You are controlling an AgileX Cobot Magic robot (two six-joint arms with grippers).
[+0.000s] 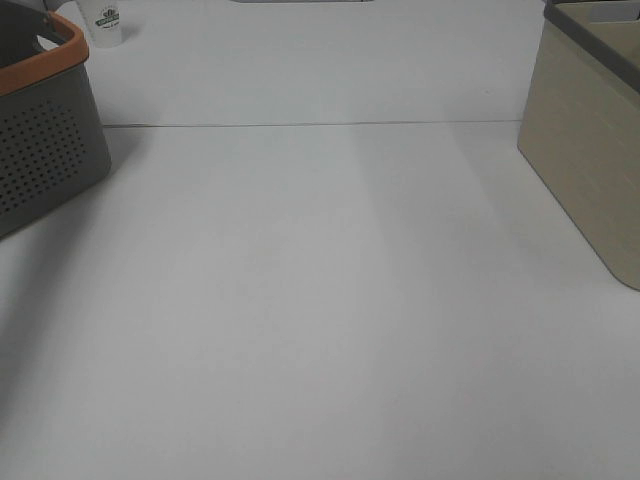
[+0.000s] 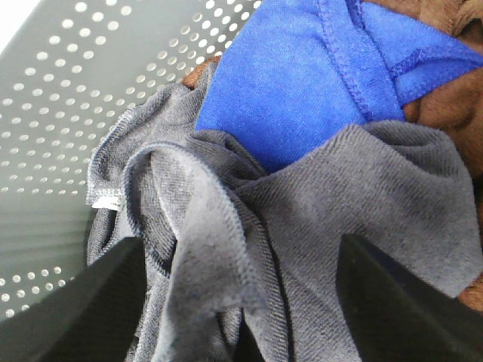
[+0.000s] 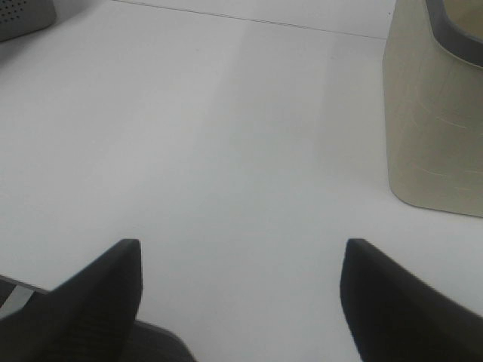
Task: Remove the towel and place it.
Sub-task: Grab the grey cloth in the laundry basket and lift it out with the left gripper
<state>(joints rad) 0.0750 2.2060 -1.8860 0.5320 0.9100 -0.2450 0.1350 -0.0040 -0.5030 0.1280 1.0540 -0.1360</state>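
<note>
The towel is dark charcoal terry cloth, crumpled in folds, with a small white tag at one corner. It lies inside the grey perforated basket, seen only in the left wrist view. My left gripper is open just above the towel, with one finger on each side of its raised folds. My right gripper is open and empty over the bare white table. Neither gripper shows in the exterior high view.
A blue cloth and a brown cloth lie beside the towel in the basket. The grey basket with an orange rim stands at the far left. A beige basket stands at the far right and also shows in the right wrist view. A small white cup stands behind the grey basket.
</note>
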